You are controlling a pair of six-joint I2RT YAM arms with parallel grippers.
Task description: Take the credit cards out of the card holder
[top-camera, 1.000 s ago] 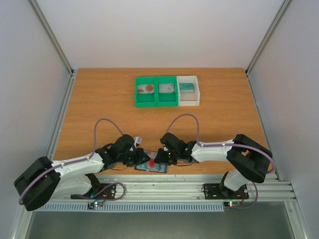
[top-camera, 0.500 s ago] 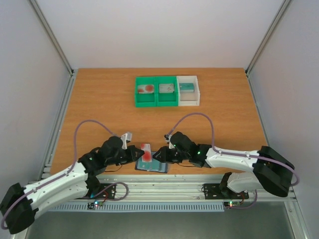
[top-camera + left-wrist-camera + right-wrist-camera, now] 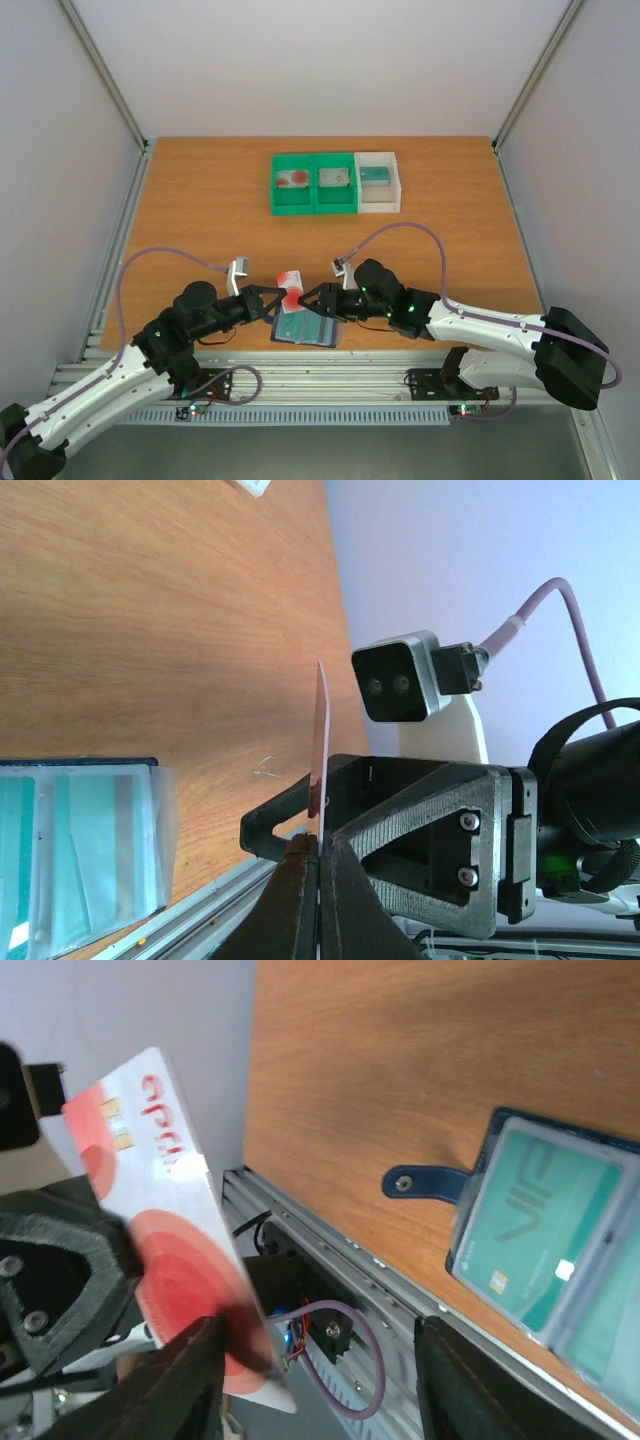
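Note:
My left gripper (image 3: pixel 278 298) is shut on the left edge of a pale credit card with a red round blotch (image 3: pixel 290 283), held upright above the table. In the left wrist view that card (image 3: pixel 322 730) shows edge-on between the closed fingers (image 3: pixel 305 880). My right gripper (image 3: pixel 312 297) hovers open just right of it; in its own view the card (image 3: pixel 160 1200) stands beside its left finger (image 3: pixel 200 1360). The dark blue card holder (image 3: pixel 305 329) lies open near the front edge, a teal card (image 3: pixel 535 1220) in its clear pocket.
Two green bins (image 3: pixel 313 186) and a white bin (image 3: pixel 379 183) stand at the back of the table, each with a card inside. The metal rail (image 3: pixel 380 372) runs along the table's front edge just below the holder. The holder's strap (image 3: pixel 428 1182) lies flat on the wood.
My left gripper has lifted the red-blotch card up and away from the holder. My right gripper has opened and risen off the holder. Both arms have lifted.

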